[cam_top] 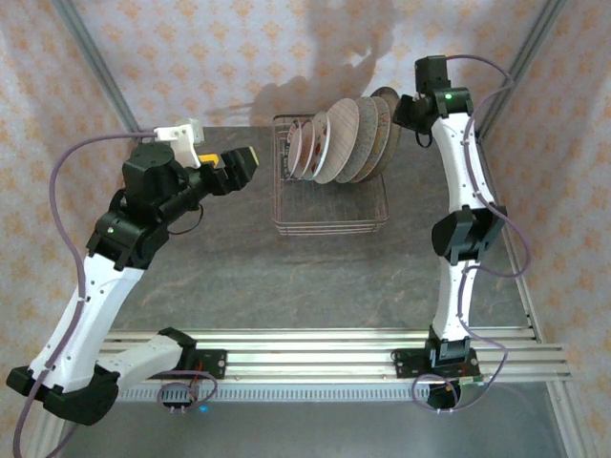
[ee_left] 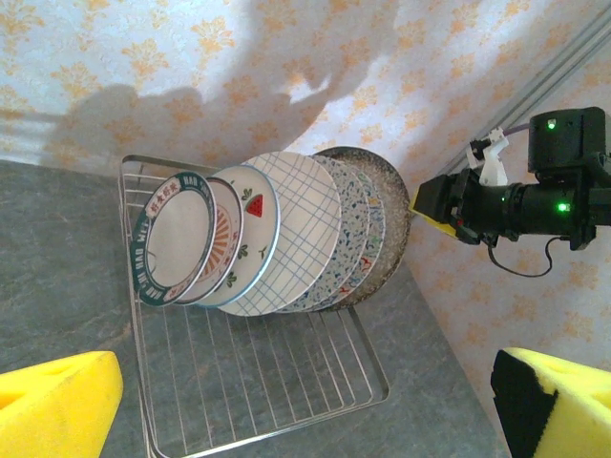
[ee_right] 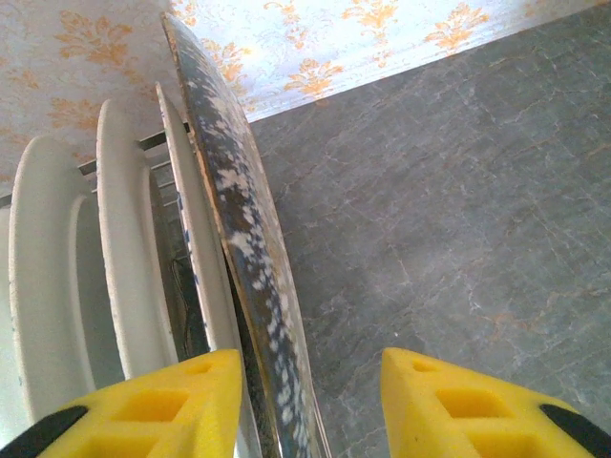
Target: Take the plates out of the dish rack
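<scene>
Top external view gives the whole situation: the dish rack (cam_top: 329, 227) stands on the far middle of the table (cam_top: 286, 286). The plates (cam_top: 339, 143) stand in it on edge, in one leaning row, six or seven as far as I can count. I see no plate lying on the table outside the rack, so I judge that the unloading is only at its start and every plate is left to take out.

The right gripper (ee_right: 310, 367) is at the far right end of the row. Its jaws are partly apart, one on each side of the rim of the dark speckled plate (ee_right: 239, 239), the last in the row. A gap shows between this plate and one finger, so the plate is not clamped yet.

The left gripper (cam_top: 243, 164) hangs left of the rack, apart from it, with jaws wide and holding nothing.
</scene>
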Motion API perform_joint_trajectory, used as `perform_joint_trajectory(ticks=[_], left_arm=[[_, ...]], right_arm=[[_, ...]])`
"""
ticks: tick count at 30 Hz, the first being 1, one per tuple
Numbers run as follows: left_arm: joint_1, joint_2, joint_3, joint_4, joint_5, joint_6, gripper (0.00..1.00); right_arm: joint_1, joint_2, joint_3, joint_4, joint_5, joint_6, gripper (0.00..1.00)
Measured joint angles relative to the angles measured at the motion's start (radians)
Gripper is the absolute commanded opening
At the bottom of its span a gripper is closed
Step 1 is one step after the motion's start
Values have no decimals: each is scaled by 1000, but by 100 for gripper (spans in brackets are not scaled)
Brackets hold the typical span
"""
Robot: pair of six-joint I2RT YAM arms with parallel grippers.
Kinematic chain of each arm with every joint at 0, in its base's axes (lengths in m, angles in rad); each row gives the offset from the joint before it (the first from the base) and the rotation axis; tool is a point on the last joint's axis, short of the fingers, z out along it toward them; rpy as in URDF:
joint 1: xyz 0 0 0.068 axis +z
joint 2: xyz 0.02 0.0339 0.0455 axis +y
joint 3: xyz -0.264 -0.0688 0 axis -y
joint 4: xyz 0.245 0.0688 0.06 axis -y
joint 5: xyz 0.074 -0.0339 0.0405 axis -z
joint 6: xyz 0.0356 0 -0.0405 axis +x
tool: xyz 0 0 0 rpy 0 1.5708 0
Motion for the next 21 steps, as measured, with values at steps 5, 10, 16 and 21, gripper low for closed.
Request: perform_joint_trajectory(ticks=[5,10,16,21], left_arm=[[0,0,-2,0,0,0,99],[0,0,-3,0,0,0,99],[0,1,-5,0,0,0,99],[0,2,-5,0,0,0,99]], right_arm=[[2,45,34,0,-7,-8,38],[2,76,51,-3,-14,-16,34],[3,100,51,-3,-15,-31,33],[4,106,56,-2,-18,-37,31]])
